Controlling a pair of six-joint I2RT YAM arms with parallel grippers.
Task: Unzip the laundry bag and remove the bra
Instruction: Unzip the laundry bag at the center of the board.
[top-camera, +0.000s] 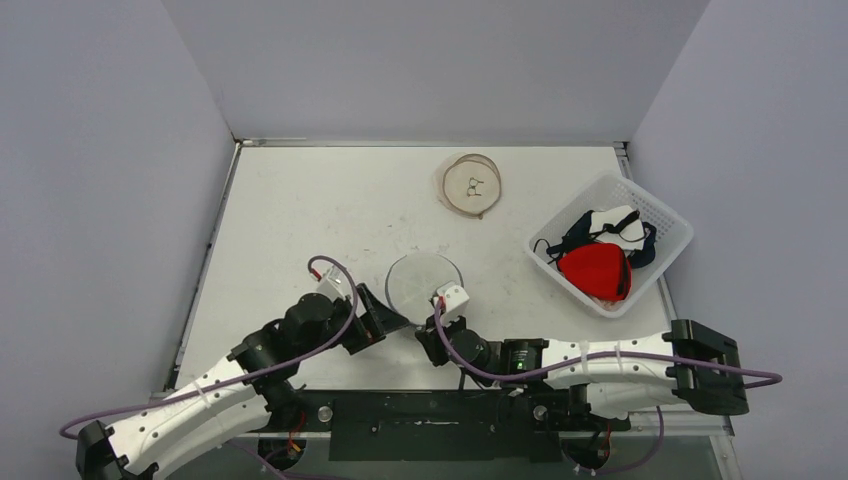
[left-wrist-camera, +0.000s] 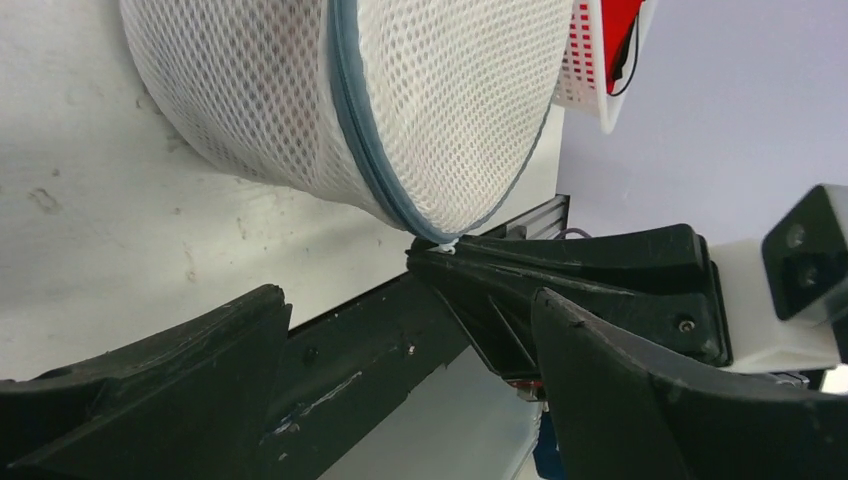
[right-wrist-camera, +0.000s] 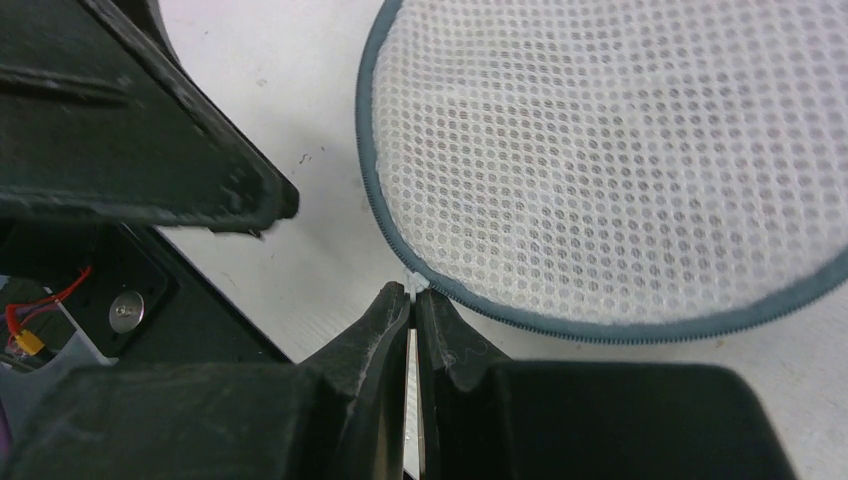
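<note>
A round white mesh laundry bag (top-camera: 425, 283) with a grey-blue zipper (left-wrist-camera: 360, 140) around its rim lies on the table just ahead of both arms. My right gripper (right-wrist-camera: 413, 292) is shut on the small white zipper pull (right-wrist-camera: 413, 284) at the bag's near edge. It also shows in the top view (top-camera: 437, 320). My left gripper (left-wrist-camera: 408, 300) is open and empty at the bag's near left side (top-camera: 393, 322), with the bag (left-wrist-camera: 400, 90) beyond its fingertips and not between them. No bra shows through the mesh (right-wrist-camera: 600, 150).
A white plastic basket (top-camera: 668, 222) at the right holds red, white and dark garments. A second round, beige bag (top-camera: 472, 184) lies at the back middle. Grey walls enclose the table. The black frame rail (top-camera: 430, 425) runs along the near edge.
</note>
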